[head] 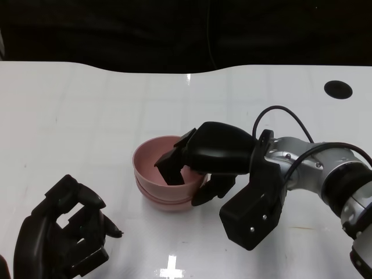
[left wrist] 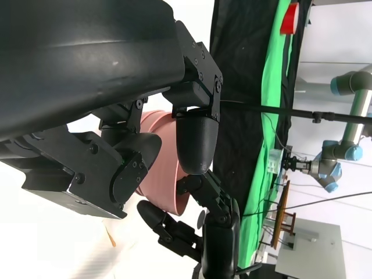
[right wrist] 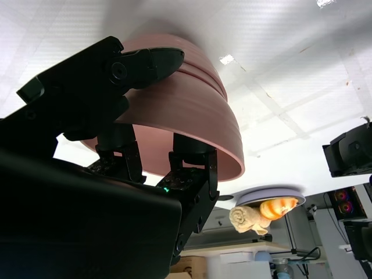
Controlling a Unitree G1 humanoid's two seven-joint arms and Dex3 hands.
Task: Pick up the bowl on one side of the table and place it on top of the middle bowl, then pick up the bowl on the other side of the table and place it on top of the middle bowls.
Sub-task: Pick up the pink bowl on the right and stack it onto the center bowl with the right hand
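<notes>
Fingers (head: 87, 232) first: nearest the camera, the left robot hand (head: 61, 235) sits well above the white tabletop (head: 87, 116), its black fingers loosely curled and apart, with nothing between them. It is well apart from the bowls, off to their left and closer to the robot.

Across to the right robot hand (head: 195, 160), and this one is busy. It reaches in from the silver forearm (head: 314, 165) and clamps on the rim of the top pink bowl (head: 160, 163): some fingers dip inside the bowl, others wrap the outer wall on the side nearest the arm. The right wrist view backs that up, with black fingers (right wrist: 195, 168) pressed against the bowl's pink wall (right wrist: 174, 110).

That top bowl sits nested in the pink stack (head: 165, 200), upright, and ridges of the bowls beneath show just under its rim. The stack rests on the tabletop directly under the right robot hand.

Beyond the stack the white tabletop runs on to its far edge, and a dark round hole (head: 337, 89) lies far off past the right forearm.
</notes>
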